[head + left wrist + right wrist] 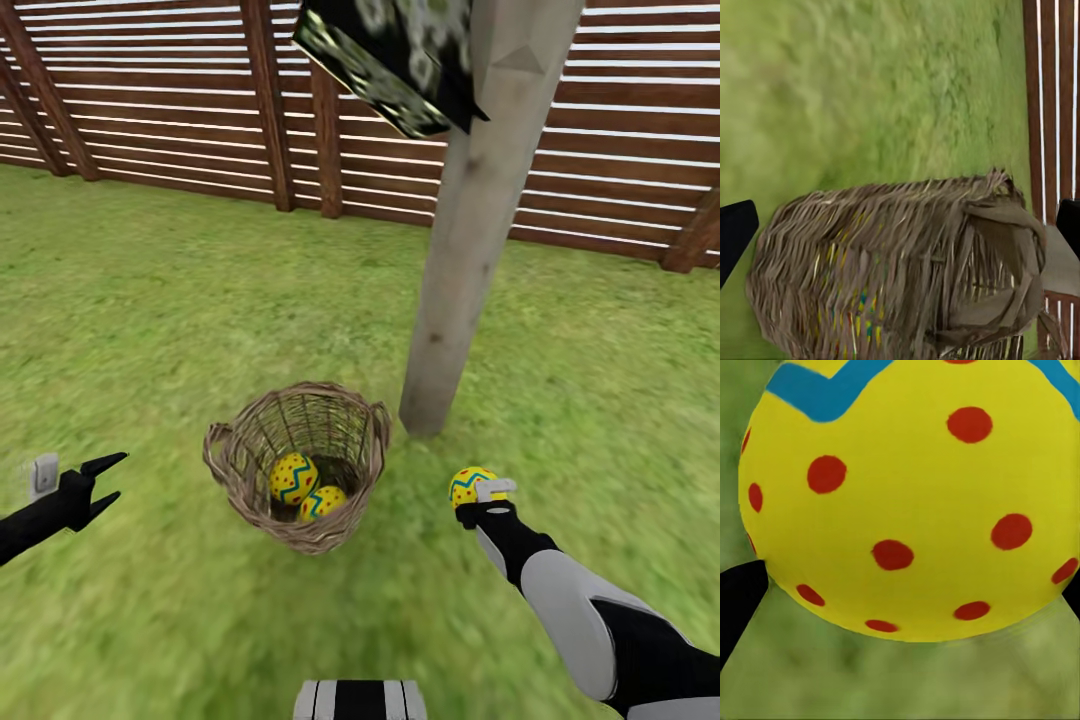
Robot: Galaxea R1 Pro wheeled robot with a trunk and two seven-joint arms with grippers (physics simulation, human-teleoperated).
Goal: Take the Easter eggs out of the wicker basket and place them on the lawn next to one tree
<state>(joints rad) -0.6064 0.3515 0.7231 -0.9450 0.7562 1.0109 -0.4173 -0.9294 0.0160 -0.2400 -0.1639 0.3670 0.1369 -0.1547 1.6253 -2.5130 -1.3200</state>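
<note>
Holding one egg [470, 484] clamped in my right gripper [474, 492] over the grass [150, 300] beside the tree [470, 260], left gripper [107, 478] spread wide and empty, so two eggs [293, 477] remain in the basket [232, 462].

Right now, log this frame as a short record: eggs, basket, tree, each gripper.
eggs in basket: two
egg out of basket: one, held above the lawn
basket: upright on the grass, beside the tree trunk
right gripper: shut on the egg
left gripper: open, empty, left of the basket
</note>
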